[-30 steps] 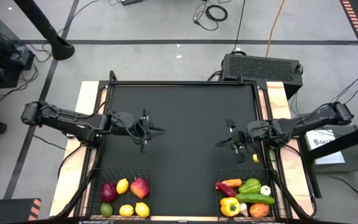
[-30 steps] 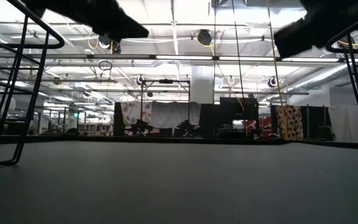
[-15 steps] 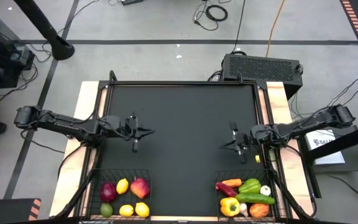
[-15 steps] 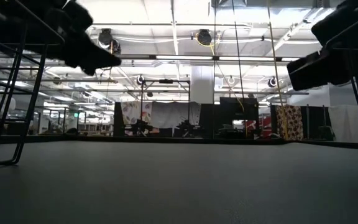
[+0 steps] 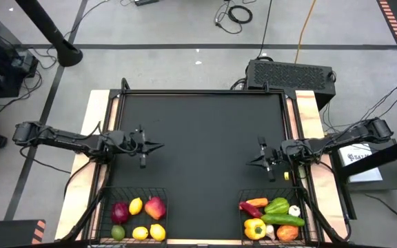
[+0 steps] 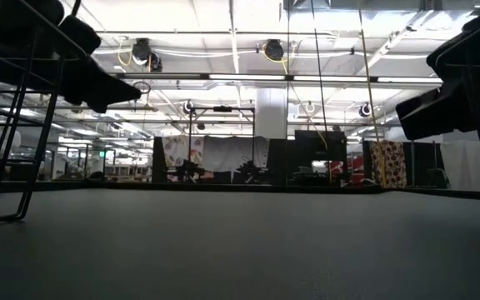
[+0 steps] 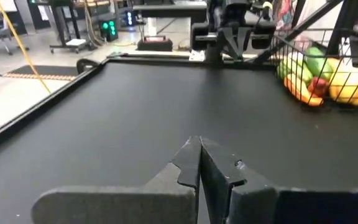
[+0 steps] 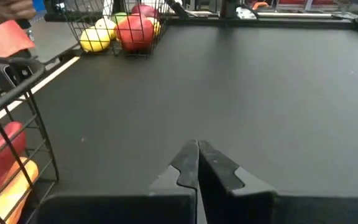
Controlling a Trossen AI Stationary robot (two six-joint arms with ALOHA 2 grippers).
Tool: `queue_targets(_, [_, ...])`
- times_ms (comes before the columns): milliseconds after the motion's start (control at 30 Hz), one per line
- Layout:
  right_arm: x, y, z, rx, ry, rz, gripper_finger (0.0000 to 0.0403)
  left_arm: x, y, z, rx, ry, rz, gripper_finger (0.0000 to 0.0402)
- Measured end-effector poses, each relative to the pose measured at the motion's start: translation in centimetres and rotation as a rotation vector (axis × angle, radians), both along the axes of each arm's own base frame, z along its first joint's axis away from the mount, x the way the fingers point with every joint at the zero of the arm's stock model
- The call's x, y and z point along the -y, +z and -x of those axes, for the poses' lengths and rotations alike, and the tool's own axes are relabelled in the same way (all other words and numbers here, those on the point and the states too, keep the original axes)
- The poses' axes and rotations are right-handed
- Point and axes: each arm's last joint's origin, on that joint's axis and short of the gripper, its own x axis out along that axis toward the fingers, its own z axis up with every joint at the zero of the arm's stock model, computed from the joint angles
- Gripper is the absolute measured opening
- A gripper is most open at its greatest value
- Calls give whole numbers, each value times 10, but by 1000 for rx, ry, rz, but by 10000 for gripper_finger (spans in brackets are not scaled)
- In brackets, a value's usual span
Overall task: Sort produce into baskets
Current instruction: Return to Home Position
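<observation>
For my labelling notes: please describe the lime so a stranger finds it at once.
Seen from above, find the left basket at the black table's lower edge. The lime lies in its lower left corner, below the purple onion, the only green piece there.

The left basket (image 5: 126,190) holds lemons (image 5: 136,205), an apple (image 5: 155,207) and an onion (image 5: 120,212); the right basket (image 5: 253,193) holds vegetables (image 5: 277,205).

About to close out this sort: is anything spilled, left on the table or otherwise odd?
Nothing stands out. All produce in view sits inside the left basket and right basket; none lies on the table. The left gripper and right gripper hang shut and empty above it.
</observation>
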Motion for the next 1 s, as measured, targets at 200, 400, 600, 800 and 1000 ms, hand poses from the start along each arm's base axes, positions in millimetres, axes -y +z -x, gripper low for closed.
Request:
queue_targets(200, [1,2,3,14,-2,-8,0,0,-4,9,34,0,1,13])
queue_targets(400, [1,7,7,47,-3,-23,0,0,-9,17,63,1,8,13])
queue_targets(600, [2,10,11,76,-1,-25,0,0,-10,21,50,1,8,13])
queue_targets(800, [3,11,14,85,-4,-23,0,-1,-5,25,93,0,2,13])
queue_targets(1000, [9,14,19,110,-45,-33,0,-1,-6,30,85,5,0,13])
